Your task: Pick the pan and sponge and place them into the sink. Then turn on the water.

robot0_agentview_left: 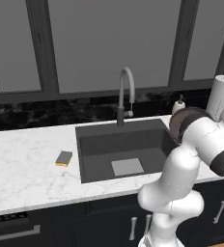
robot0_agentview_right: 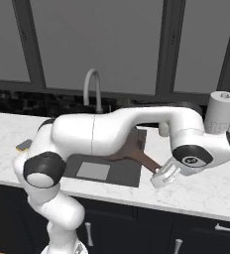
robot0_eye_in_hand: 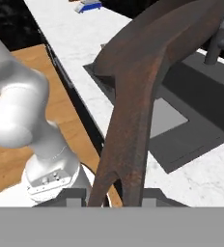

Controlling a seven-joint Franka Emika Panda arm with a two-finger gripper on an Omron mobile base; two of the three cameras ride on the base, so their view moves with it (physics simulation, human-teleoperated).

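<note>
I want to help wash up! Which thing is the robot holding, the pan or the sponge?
The pan: the gripper clamps its long brown handle over the sink. The sponge lies alone on the counter, left of it.

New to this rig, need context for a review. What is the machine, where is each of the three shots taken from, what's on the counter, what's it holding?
It is a white robot arm on a mobile base, in a rendered kitchen. Two shots come from cameras on the base, behind the arm to its left and right, looking forward over it. The third comes from a camera on the hand, looking along the end effector.

The end effector is shut on the long handle of the pan, a dark reddish-brown frying pan, and holds it tilted over the sink, a dark recessed basin in a white marble counter. The sponge lies on the counter left of the sink. Behind the sink stands a grey gooseneck faucet with no water running. To its right are a small soap bottle and a paper towel roll.
</note>
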